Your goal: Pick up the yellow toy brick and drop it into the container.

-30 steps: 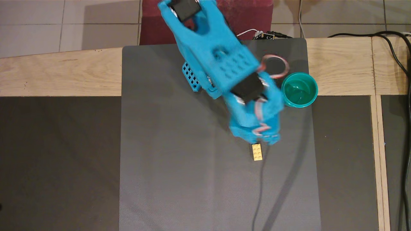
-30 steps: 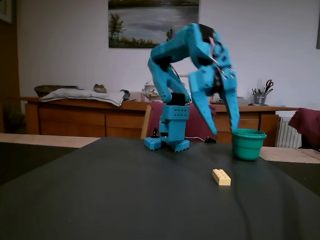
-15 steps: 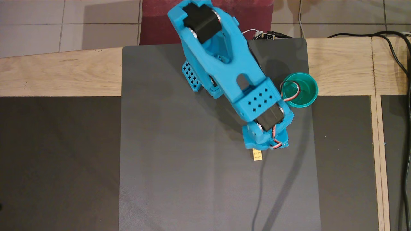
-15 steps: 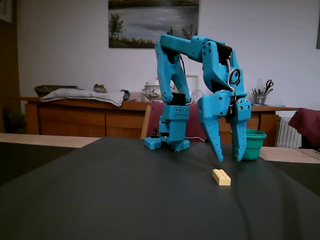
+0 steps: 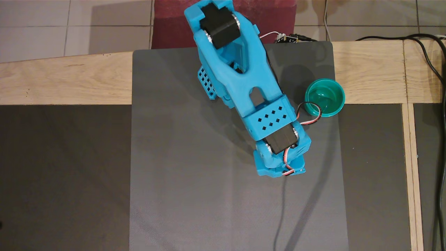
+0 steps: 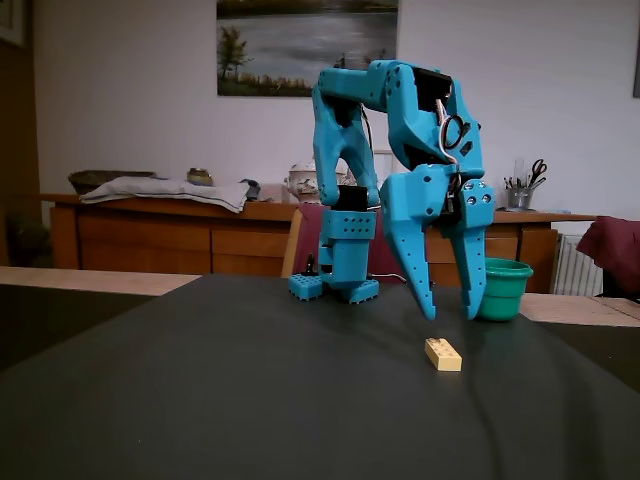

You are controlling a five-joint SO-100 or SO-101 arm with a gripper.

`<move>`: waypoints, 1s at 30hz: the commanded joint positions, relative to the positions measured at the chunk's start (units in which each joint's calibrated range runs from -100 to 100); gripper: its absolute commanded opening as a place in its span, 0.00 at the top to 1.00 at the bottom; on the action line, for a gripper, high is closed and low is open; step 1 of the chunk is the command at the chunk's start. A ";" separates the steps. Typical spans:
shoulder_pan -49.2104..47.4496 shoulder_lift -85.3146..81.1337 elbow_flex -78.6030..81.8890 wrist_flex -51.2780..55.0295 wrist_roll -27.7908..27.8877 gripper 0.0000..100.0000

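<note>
hung above the yellow toy brick [image 6: 443, 354] with gripper [image 6: 450, 316] spread wide — likely to straddle it; teal cup [image 6: 503, 289] waiting just beyond.

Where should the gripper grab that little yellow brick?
Probably across the two long sides of the yellow brick, coming straight down. It lies flat on the mat with studs up, and the open gripper hangs right above it, so flat side walls suit the fingers.

The yellow toy brick [image 6: 443, 354] is lying flat, studs up, on the dark mat in the fixed view; the overhead view is not showing it. The container [image 5: 325, 97], a round teal-green cup, is standing upright and empty at the mat's edge, well apart from the brick.
</note>
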 commanded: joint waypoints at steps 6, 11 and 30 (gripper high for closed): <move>-0.38 0.05 0.92 -0.42 -0.04 0.88; -1.62 0.14 2.19 -0.42 -0.25 0.88; -3.25 2.58 11.39 -14.81 0.01 0.88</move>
